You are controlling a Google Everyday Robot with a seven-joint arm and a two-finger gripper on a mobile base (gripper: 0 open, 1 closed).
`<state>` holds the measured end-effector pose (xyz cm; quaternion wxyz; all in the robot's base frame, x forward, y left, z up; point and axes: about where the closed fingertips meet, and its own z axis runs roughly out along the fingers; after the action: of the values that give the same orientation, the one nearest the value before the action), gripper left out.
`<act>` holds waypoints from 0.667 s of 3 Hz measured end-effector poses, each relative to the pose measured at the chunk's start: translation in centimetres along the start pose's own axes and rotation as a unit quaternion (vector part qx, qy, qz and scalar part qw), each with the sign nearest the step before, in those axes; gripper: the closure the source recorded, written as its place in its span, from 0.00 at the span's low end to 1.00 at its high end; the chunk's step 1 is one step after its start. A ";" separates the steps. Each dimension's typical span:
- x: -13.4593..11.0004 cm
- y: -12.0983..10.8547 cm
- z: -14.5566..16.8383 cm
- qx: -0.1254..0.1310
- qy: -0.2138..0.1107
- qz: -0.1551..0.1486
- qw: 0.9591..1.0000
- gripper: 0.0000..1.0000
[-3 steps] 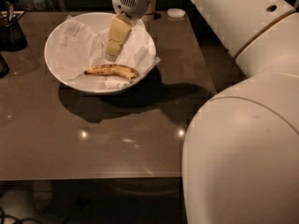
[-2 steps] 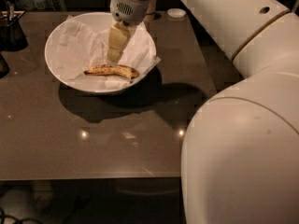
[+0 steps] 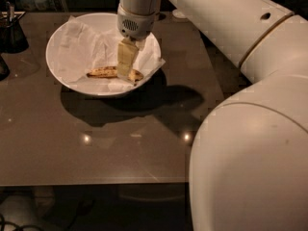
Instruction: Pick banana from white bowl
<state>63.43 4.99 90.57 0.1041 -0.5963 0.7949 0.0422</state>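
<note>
The banana (image 3: 102,72), yellow with brown speckles, lies across the front part of the white bowl (image 3: 62,76), on the crumpled white paper (image 3: 82,42) that lines it. The bowl stands at the back left of the dark table. My gripper (image 3: 124,72) points straight down into the bowl and has come down onto the right-hand half of the banana, covering part of it. The banana lies flat on the paper.
A dark holder (image 3: 12,32) stands at the table's left edge, with another dark object (image 3: 2,67) in front of it. A small white item (image 3: 180,14) lies behind the bowl. My large white arm (image 3: 250,129) fills the right side. The table's front edge (image 3: 96,183) runs below.
My gripper has moved down and slightly right, from above the bowl's middle onto the banana. The banana and bowl have not moved.
</note>
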 end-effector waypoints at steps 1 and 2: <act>-0.1 -0.5 1.1 0.005 0.024 -0.005 1.000 0.33; -0.5 -0.6 2.1 0.004 0.040 -0.014 0.999 0.45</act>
<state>64.37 5.68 88.65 0.0754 -0.6078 0.7904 0.0140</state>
